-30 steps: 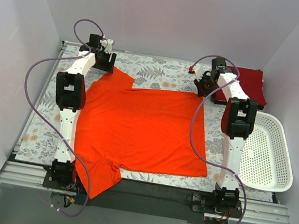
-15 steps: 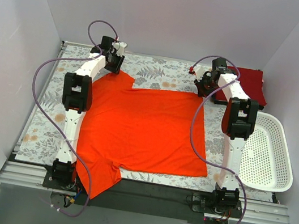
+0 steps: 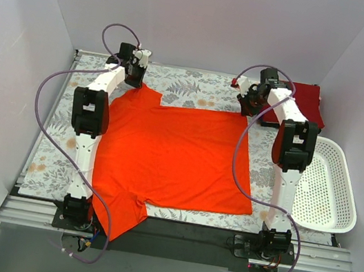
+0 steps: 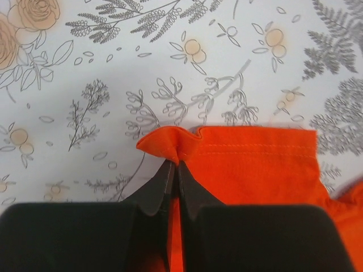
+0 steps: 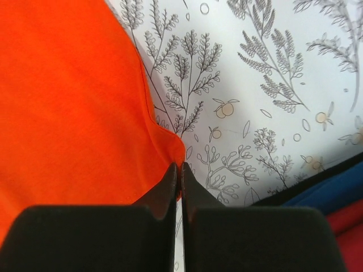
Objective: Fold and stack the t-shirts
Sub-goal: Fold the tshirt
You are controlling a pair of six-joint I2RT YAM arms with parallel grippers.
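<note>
Corners of orange-red t-shirt [image 3: 179, 153] in left gripper [image 4: 173, 165]; right gripper [image 5: 178, 166]

A floral-patterned cloth [image 3: 197, 89] lies spread flat (ferns, leaves and pale orange blossoms on white). A white perforated basket [image 3: 330, 192] sits just beside its right edge, toward the near side.

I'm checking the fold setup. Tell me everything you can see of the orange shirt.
The orange shirt is plain, soft-looking fabric, spread flat on the flowered cloth, sleeves left, hem right. Its near sleeve overhangs the front edge. The left pincer pinches the far sleeve's stitched corner; the right pincer pinches the far hem corner.
</note>
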